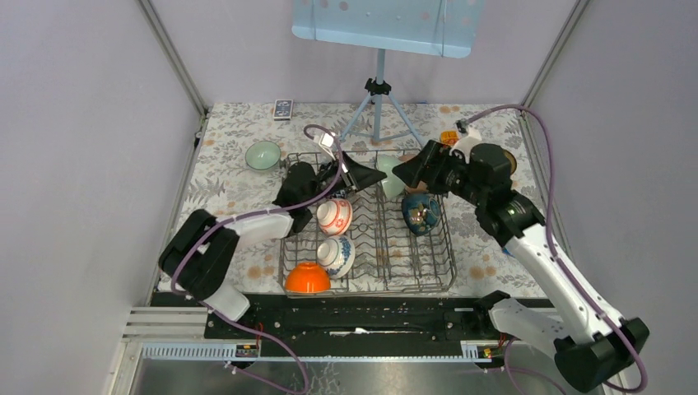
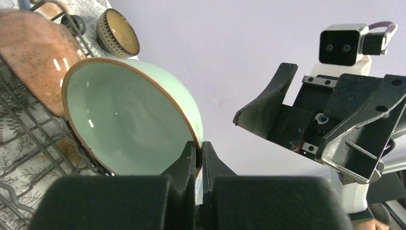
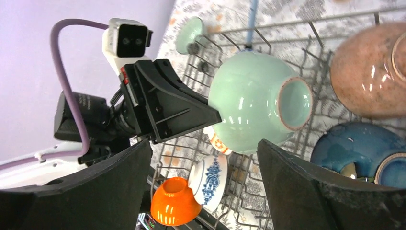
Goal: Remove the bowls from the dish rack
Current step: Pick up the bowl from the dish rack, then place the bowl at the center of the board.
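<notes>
from above, the left gripper (image 1: 366, 175) reaches over the far end of the rack (image 1: 387, 247) with a green bowl (image 1: 391, 179) at its tip, though the grip is hard to read there. the left wrist view settles it: the fingers (image 2: 189, 160) are pinched tight on the bowl's brown-edged rim, its hollow facing that camera. the right gripper (image 1: 417, 171) faces it just beside. its own camera shows its jaws spread wide with nothing in them, looking at the bowl's foot ring, and the left wrist view shows a gap between it and the bowl. still racked are a red-and-white bowl (image 1: 335, 216), a blue-and-white bowl (image 1: 337, 257), an orange bowl (image 1: 308, 278), a dark blue bowl (image 1: 420, 212) and a pink bowl (image 3: 368, 72). a second green bowl (image 1: 262, 155) sits on the cloth. a small dark gadget (image 1: 282, 108) is too small to read.
</notes>
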Motion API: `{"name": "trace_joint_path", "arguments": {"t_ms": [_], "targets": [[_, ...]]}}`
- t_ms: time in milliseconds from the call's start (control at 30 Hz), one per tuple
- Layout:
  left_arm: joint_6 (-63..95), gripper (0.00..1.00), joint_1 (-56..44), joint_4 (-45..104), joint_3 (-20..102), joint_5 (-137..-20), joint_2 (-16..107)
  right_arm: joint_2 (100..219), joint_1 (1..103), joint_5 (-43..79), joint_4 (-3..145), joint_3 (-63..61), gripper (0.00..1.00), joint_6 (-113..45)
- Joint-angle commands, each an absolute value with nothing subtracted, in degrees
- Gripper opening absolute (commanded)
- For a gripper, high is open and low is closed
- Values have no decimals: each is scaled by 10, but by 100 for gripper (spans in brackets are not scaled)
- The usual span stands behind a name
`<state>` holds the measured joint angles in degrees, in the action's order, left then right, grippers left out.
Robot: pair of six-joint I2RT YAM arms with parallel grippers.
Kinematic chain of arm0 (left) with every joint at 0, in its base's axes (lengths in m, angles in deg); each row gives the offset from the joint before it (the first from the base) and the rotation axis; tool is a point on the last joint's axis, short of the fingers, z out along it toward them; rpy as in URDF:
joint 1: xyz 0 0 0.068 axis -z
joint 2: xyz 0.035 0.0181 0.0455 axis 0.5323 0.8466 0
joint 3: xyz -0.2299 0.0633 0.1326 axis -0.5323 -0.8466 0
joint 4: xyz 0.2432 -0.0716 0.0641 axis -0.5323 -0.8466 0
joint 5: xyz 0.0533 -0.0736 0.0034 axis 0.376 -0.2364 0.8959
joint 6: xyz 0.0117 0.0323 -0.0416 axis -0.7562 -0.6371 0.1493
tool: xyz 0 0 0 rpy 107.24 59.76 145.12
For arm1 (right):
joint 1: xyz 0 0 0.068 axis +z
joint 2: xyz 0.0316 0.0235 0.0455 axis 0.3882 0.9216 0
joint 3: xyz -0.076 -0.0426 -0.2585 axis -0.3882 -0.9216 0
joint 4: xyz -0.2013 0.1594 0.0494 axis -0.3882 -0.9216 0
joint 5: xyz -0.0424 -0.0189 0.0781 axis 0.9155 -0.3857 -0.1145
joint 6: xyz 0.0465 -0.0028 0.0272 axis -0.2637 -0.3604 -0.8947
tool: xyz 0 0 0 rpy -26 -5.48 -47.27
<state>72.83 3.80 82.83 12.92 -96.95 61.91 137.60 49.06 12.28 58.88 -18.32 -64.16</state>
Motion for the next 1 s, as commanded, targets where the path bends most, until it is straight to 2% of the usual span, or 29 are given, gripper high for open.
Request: {"name": "trace_joint_path", "arguments": {"t_ms": [0, 200, 367, 533, 800, 967], "targets": [[676, 0, 33, 798, 184, -993, 513, 1298, 495, 100, 630, -154, 89, -604], [500, 0, 34, 503, 250, -988, 387, 1235, 496, 124, 573, -115, 88, -546], [338, 0, 45, 272, 331, -957, 310, 1244, 495, 121, 492, -52, 87, -529], [150, 0, 135, 65, 409, -863, 272, 1302, 496, 69, 426, 22, 84, -528], [16, 0, 290, -102, 457, -652, 256, 1398, 521, 65, 328, 119, 81, -503], [-59, 0, 380, -158, 466, -524, 263, 1473, 637, 175, 223, 213, 81, -448]]}}
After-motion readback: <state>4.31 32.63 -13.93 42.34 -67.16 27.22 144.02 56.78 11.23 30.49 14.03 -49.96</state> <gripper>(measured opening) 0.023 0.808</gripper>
